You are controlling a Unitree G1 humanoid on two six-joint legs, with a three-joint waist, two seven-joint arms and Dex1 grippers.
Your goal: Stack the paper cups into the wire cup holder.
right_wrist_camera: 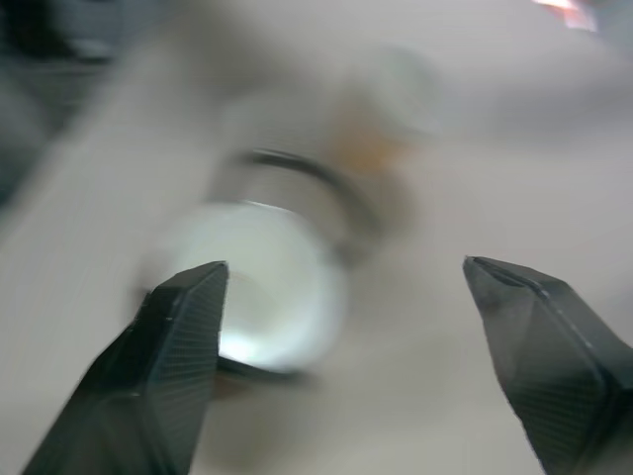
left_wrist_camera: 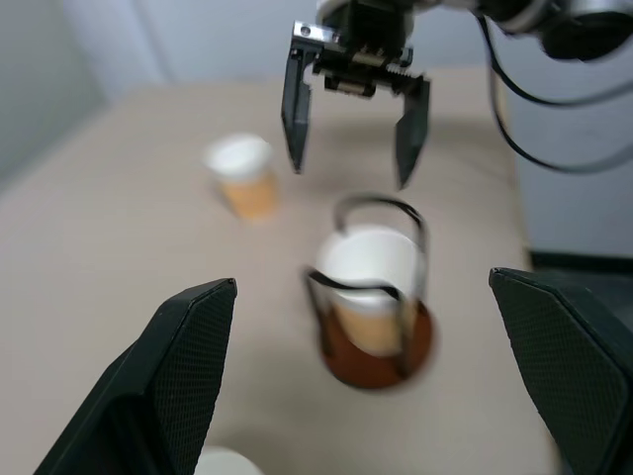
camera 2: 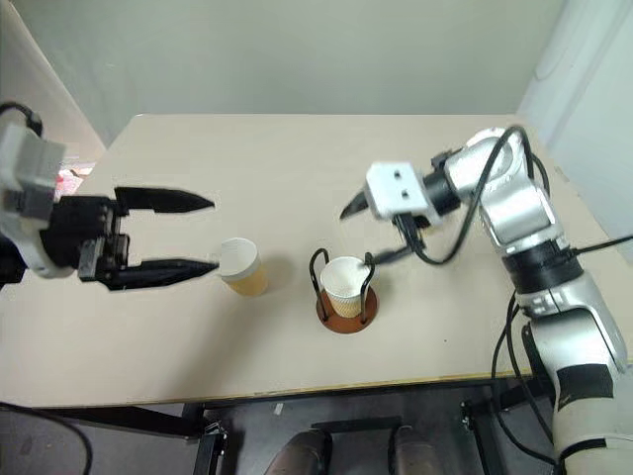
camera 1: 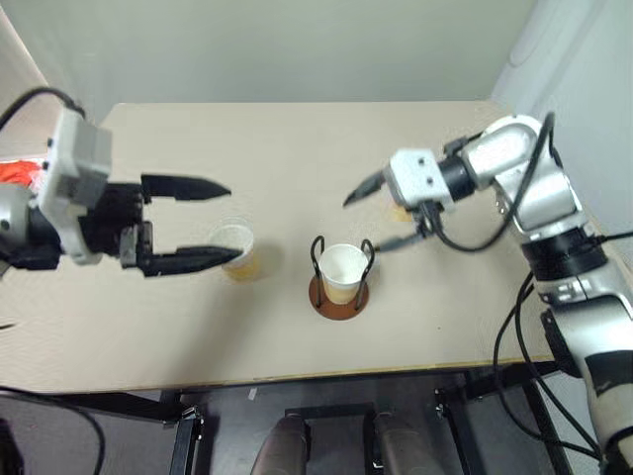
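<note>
- Wire holder (camera 1: 340,287) near the table's (camera 1: 297,148) front edge, one paper cup (camera 1: 342,271) seated upright inside.
- Second cup (camera 2: 242,266) stands left of it.
- Left gripper (camera 1: 203,224) spread wide, empty, beside that cup.
- Right gripper (camera 1: 381,213) open, empty, behind the holder.

My right arm (camera 1: 534,198) is silver-grey metal with rounded joint housings and black bands between segments; black cables (camera 1: 495,233) loop along it from wrist to forearm. Its wrist carries a white boxy block (camera 1: 415,176) with two small dark dots, maybe screws. The left wrist has a pale grey block (camera 1: 74,163) on a black housing (camera 1: 99,223), a black cable arching above. All fingers (left_wrist_camera: 188,356) are black, tapered, finely textured.
</note>
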